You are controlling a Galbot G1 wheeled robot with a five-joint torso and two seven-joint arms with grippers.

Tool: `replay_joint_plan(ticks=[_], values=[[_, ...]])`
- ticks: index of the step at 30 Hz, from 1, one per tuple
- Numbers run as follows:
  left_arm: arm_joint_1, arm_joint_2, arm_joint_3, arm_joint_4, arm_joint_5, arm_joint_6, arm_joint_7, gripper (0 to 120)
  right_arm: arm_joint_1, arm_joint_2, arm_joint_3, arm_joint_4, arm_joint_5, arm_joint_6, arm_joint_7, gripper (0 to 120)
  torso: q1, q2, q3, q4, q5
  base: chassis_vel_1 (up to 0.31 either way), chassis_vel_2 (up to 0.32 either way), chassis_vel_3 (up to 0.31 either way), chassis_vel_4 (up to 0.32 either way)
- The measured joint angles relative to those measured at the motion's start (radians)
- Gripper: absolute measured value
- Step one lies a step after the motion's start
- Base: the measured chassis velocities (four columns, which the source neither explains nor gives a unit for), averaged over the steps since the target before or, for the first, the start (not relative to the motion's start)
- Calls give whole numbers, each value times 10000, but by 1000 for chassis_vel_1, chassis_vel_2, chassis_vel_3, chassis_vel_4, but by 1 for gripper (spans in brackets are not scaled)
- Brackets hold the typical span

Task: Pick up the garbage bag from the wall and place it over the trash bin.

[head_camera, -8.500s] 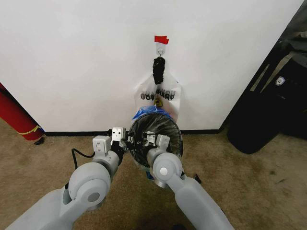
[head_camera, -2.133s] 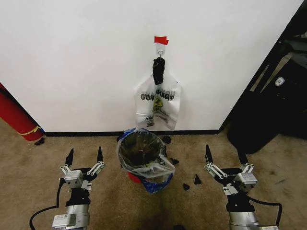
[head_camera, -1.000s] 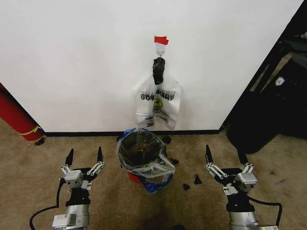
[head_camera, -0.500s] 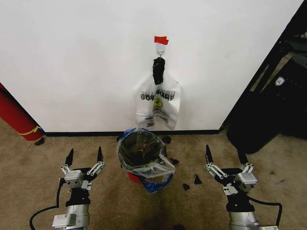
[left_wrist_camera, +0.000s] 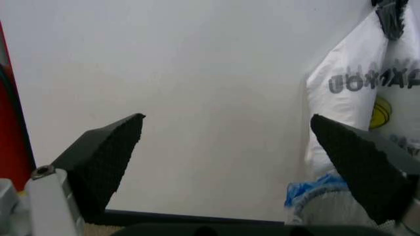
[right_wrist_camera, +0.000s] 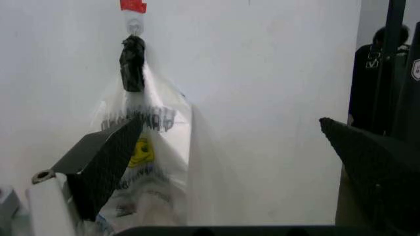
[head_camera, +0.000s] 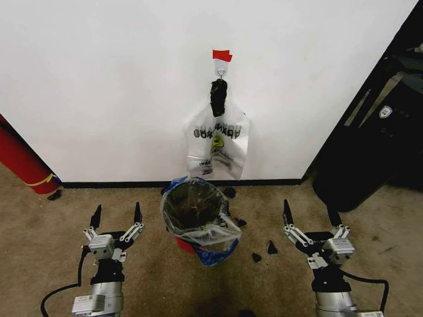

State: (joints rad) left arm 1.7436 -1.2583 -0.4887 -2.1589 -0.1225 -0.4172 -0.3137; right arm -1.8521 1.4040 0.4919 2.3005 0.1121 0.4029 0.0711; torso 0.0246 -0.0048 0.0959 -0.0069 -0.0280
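Bag over bin, at the wall

A see-through bag (head_camera: pixel 198 228) with blue patches is seen draped over the rim of the round black mesh bin (head_camera: pixel 193 206), which stands upright on a red base, just in front of the white, black-skirted wall (head_camera: pixel 99 86).

Each end effector, left (head_camera: pixel 116 217) and right (head_camera: pixel 309 215), has two pointy black fingers (head_camera: pixel 96 216) on a silver-grey block, with a black cable (head_camera: pixel 58 292) behind.

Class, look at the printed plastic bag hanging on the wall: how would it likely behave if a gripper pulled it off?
The hanging bag is probably floppy: thin, creased film drooping from its tied top. Likely very light, hanging from one small hook. It may slip or bunch when pinched.
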Motion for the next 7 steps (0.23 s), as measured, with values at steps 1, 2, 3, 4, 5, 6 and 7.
replay_joint_plan(ticks=[1,2,3,4,5,6,7], values=[[0,0,-1,0,0,0,0,100,0,0,0,0,0,0,0,100,0,0,0,0,0,0,0,0,0],[0,0,0,-1,0,0,0,100,0,0,0,0,0,0,-1,100,0,0,0,0,0,0,0,0,0],[0,0,0,-1,0,0,0,100,0,0,1,0,0,0,0,100,0,0,0,0,0,0,0,0,0],[0,0,0,-1,0,0,0,100,0,0,1,0,0,0,0,100,0,0,0,0,0,0,0,0,0],[0,0,0,0,0,0,0,100,0,0,1,0,0,0,0,100,0,0,0,0,0,0,0,0,0],[0,0,0,0,0,0,0,100,0,0,0,0,0,0,0,100,0,0,0,0,0,0,0,0,0],[0,0,0,0,0,0,0,100,0,0,0,0,0,0,0,100,0,0,0,0,0,0,0,0,0]])
